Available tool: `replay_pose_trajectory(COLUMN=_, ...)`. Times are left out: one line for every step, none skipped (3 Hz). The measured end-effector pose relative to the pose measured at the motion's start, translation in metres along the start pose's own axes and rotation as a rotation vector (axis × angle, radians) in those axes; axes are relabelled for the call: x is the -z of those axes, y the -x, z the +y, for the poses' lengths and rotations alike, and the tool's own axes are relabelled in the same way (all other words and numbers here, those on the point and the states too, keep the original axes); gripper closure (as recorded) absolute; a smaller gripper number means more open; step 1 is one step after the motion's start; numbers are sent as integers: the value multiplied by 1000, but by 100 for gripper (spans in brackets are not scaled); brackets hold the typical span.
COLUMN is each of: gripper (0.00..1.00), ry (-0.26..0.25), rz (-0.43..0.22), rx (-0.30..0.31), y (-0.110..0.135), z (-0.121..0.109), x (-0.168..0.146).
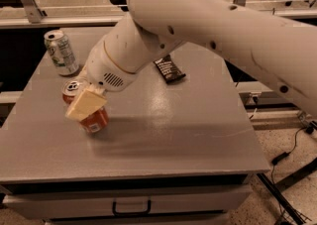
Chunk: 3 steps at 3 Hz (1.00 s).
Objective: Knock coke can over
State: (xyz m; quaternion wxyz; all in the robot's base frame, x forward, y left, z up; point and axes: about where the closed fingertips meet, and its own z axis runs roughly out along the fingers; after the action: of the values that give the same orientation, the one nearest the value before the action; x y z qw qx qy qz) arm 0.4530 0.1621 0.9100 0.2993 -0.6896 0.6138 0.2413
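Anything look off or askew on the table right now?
The coke can on the left of the table seems to lean more than the upright white-and-green can behind it, with the gripper across its side. It is not down yet. Nothing looks spilled or damaged.

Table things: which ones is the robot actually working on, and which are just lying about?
In the job:
coke can, front left
gripper, right at the can, covering its middle

Lying about:
white-and-green soda can, upright, back left
dark snack packet, lying flat
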Motion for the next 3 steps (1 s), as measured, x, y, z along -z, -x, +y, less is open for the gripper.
replay_pose_trajectory(gripper=95, ry=-4, rz=63, rx=6, y=-3, z=-23, x=23)
replay_pose_trajectory(gripper=100, ry=18, rz=219, rx=64, y=-15, z=-39, x=44)
replay_pose_trajectory(gripper=100, ry=49, rz=455, rx=171, y=-45, z=-33, x=68)
